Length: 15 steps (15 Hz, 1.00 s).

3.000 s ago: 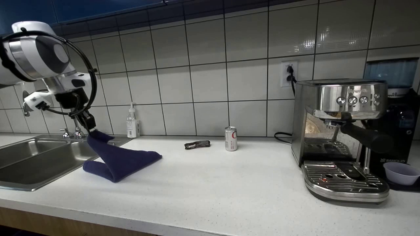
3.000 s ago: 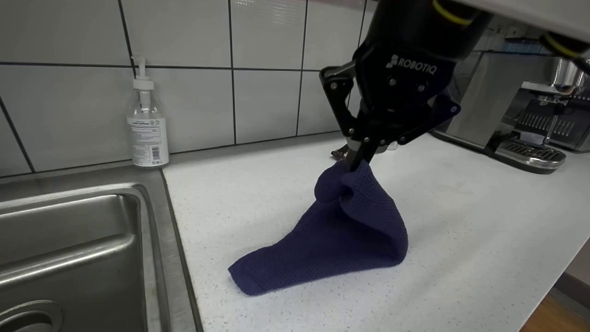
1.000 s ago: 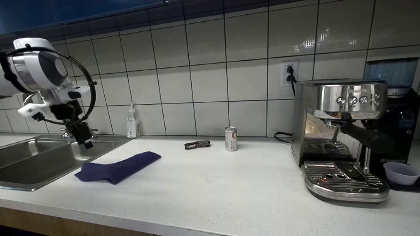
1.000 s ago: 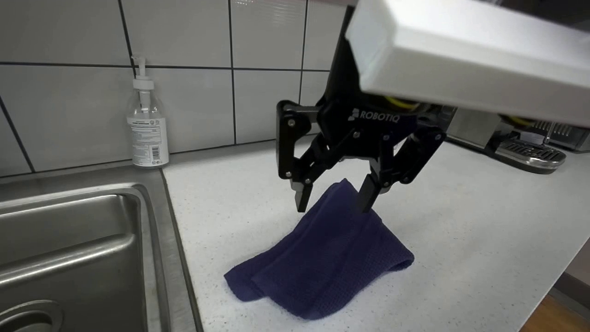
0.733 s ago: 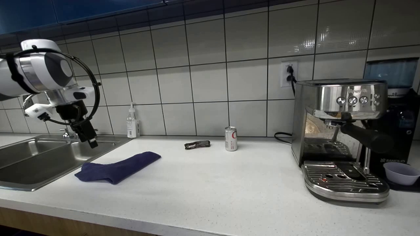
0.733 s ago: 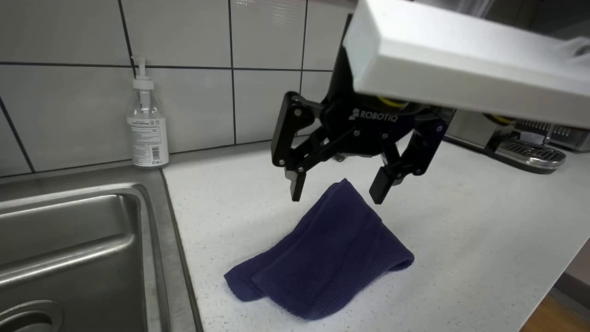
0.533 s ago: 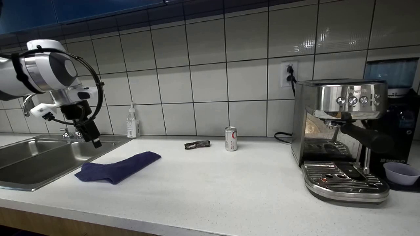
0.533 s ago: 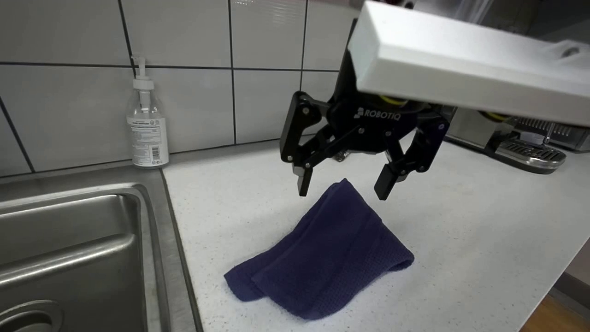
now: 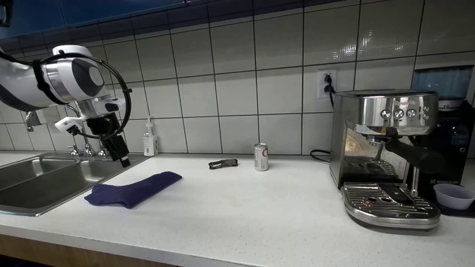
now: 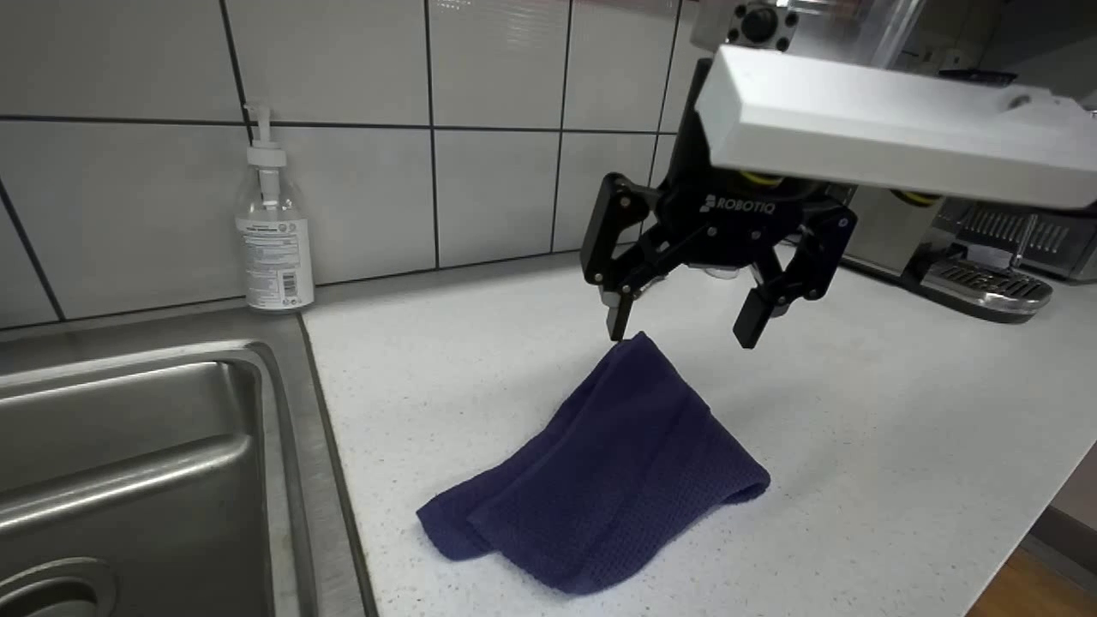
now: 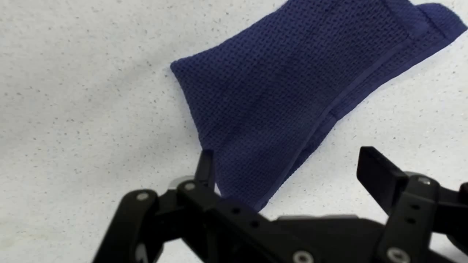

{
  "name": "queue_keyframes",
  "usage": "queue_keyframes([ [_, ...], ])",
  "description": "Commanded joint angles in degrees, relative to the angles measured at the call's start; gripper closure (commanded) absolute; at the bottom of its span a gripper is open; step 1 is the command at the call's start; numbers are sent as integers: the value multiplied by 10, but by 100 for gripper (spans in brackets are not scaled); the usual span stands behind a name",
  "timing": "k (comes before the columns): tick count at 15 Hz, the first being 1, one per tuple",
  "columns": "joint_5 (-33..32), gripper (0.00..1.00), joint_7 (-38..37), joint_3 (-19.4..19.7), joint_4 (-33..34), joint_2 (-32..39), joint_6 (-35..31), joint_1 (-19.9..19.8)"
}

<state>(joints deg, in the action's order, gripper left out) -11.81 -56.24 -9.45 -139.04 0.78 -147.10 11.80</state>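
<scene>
A folded dark blue cloth point(image 9: 137, 189) lies on the white counter point(image 9: 267, 218), close to the sink. In an exterior view its near folds spread toward the sink while one corner of the cloth point(image 10: 600, 480) points to the back wall. Above that corner hangs my gripper point(image 10: 682, 338), its black fingers wide apart and holding nothing. From the wrist, the cloth point(image 11: 278, 84) fills the upper middle, and its narrow end runs under the left finger point(image 11: 206, 168) of my gripper point(image 11: 287, 149). The right finger point(image 11: 376, 175) has bare counter beneath it. The cloth's narrow tip is hidden behind the gripper body there.
A steel sink point(image 10: 283, 463) borders the cloth's side, with a soap bottle point(image 10: 276, 257) at its back corner. Farther along stand a crumpled dark wrapper point(image 9: 223, 164), a can point(image 9: 261, 157), an espresso machine point(image 9: 393, 107) and a purple bowl point(image 9: 453, 197).
Three seconds ago my gripper was shut on the lifted cloth; it has opened and the cloth has dropped onto the counter. Over the last second the gripper has shifted away from the sink, spreading wider.
</scene>
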Motion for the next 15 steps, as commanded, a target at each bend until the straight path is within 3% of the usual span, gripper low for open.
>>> queue_keyframes([
  [1,15,0,53,11,-13,-25,25,-18],
  [15,35,0,258,80,-77,-89,24,-99],
])
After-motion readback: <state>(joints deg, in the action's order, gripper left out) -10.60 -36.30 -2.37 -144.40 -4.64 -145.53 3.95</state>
